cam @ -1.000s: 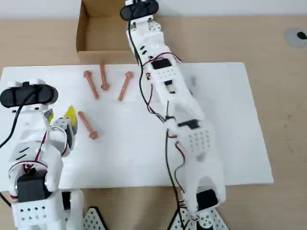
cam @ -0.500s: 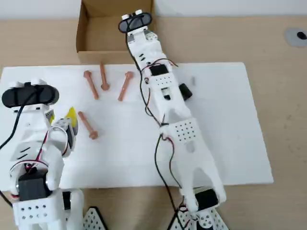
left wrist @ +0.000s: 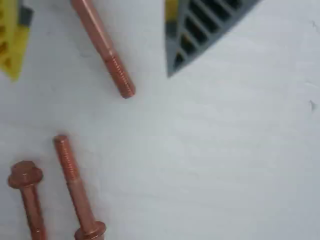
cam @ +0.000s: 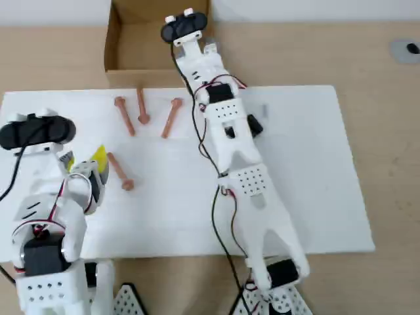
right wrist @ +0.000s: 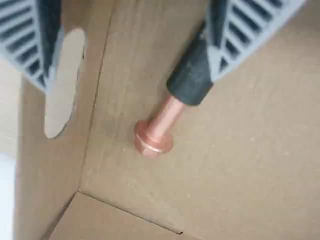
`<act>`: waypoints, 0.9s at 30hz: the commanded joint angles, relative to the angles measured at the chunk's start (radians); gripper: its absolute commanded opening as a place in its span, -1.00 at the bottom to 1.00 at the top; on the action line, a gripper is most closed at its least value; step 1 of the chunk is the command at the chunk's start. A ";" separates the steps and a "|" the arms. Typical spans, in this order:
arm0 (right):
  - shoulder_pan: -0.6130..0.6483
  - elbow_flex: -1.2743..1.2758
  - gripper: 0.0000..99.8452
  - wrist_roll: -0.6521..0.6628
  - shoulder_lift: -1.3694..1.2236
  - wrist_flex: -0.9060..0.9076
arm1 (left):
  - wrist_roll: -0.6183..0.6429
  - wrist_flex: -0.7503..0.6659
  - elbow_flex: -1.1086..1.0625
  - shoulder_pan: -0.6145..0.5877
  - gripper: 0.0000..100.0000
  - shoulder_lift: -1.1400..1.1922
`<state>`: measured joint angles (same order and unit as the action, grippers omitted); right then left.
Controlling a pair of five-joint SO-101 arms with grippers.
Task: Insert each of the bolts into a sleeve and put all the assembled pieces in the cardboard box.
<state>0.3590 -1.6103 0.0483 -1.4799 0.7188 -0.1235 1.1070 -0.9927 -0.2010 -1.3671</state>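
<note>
1. Right gripper (right wrist: 135,70): jaws spread wide, gripping nothing, inside the box.
2. White sheet (cam: 315,170): covers most of the table.
3. Cardboard box (cam: 113,46): just beyond the sheet's far edge.
4. Left gripper (left wrist: 92,75): open, empty, above a loose bolt.
5. Assembled piece (right wrist: 192,75): black sleeve w/ copper bolt, in the box, touching one finger.
6. Four bare bolts (cam: 142,105): on the sheet.
7. Tip: lift straight up so the finger doesn't drag the piece out.
</note>
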 commanded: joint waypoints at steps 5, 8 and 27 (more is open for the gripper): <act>-0.008 -0.058 -0.52 -0.077 0.412 0.430 | 0.112 0.235 0.353 0.008 -0.58 0.378; -0.013 -0.058 -0.52 -0.103 0.558 0.644 | 0.120 0.308 0.559 0.008 -0.58 0.639; -0.044 0.627 -0.52 0.049 1.202 1.071 | 0.153 0.552 1.571 0.060 -0.58 1.715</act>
<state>0.3038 -1.2190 0.0852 -0.4519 1.7745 0.0176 1.6471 0.4404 -0.1734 0.2685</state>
